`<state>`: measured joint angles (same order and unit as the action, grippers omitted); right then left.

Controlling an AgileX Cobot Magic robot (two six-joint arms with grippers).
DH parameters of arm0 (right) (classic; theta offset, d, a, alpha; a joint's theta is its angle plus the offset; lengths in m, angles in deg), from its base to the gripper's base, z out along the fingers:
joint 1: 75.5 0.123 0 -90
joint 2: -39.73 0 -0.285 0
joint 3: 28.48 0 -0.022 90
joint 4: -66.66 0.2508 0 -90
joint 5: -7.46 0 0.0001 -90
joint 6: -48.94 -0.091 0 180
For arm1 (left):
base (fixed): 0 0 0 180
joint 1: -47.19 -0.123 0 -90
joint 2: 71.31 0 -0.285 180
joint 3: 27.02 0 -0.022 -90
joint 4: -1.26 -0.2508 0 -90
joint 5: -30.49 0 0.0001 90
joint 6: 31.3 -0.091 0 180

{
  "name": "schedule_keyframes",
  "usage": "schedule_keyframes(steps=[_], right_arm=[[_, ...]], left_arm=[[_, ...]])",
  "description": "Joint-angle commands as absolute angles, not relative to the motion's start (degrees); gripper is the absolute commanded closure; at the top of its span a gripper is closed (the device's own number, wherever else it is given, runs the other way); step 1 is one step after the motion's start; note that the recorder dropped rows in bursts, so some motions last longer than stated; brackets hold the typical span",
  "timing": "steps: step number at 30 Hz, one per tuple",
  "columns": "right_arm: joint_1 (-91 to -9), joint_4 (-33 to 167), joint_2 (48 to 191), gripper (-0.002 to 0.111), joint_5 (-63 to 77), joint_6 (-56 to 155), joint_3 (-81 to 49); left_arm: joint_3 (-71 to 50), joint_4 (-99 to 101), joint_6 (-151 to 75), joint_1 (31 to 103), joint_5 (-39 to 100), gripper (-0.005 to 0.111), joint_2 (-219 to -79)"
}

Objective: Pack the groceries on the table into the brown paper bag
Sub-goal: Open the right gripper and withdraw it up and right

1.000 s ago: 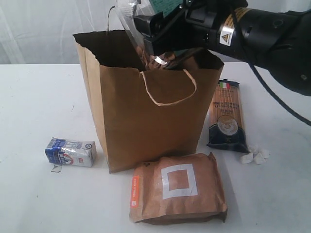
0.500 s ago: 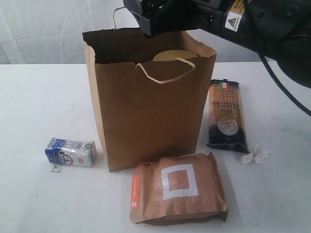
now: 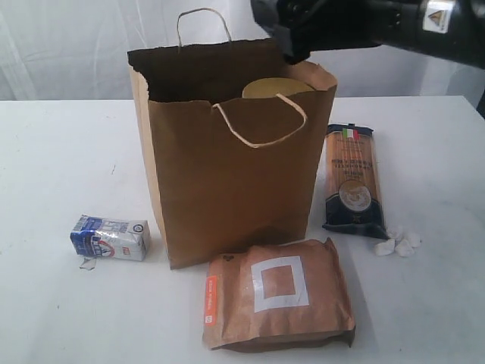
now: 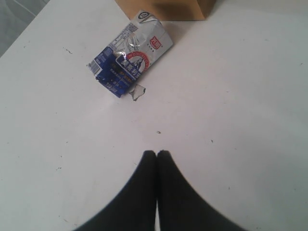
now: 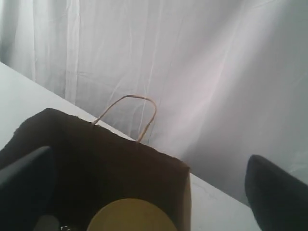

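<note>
While treating the right gripper [image 3: 294, 47] as spread fully wide and empty, note the gold-lidded clear jar [image 3: 276, 87] directly below its fingers [image 5: 24, 183], standing inside the brown paper bag [image 3: 227, 182] with just the lid showing above the front rim. Beware of snagging a fingertip on the paper edge, or on the rear cord handle [image 3: 203, 10] just beside the fingers, when pulling away low across the mouth. Beware also of tipping the light, tall bag that way. Expect no crowding: plenty of free room under the fingers beside that tall jar for dropping in more.

Count the left gripper [image 4: 156, 155] as pressed shut on nothing, hanging over bare table [image 4: 240, 96], with the small blue-white carton [image 4: 129, 60] lying on its side ahead of the fingertips, near the bag's corner. Watch for pushing the carton along rather than grasping it if lowered without opening first.

Find, well apart from both sets of fingers and flat outside the bag, the brown pouch with white square [image 3: 279, 302] and the long pasta packet [image 3: 354, 182].
</note>
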<state>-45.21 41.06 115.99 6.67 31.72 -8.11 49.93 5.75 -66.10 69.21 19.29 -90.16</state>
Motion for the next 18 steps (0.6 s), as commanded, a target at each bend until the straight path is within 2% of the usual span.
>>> schedule_keyframes(steps=[1,10,18], right_arm=[[-47.97,41.73,111.38,0.004,9.55,32.19,-6.76],[-54.41,42.89,101.11,0.004,22.53,30.26,-2.44],[-55.28,43.12,93.01,0.004,29.39,27.63,-0.04]], left_arm=[[50.19,5.92,-65.77,69.08,19.35,0.107,-89.73],[50.19,5.92,-65.77,69.08,19.35,0.107,-89.73],[50.19,5.92,-65.77,69.08,19.35,0.107,-89.73]])
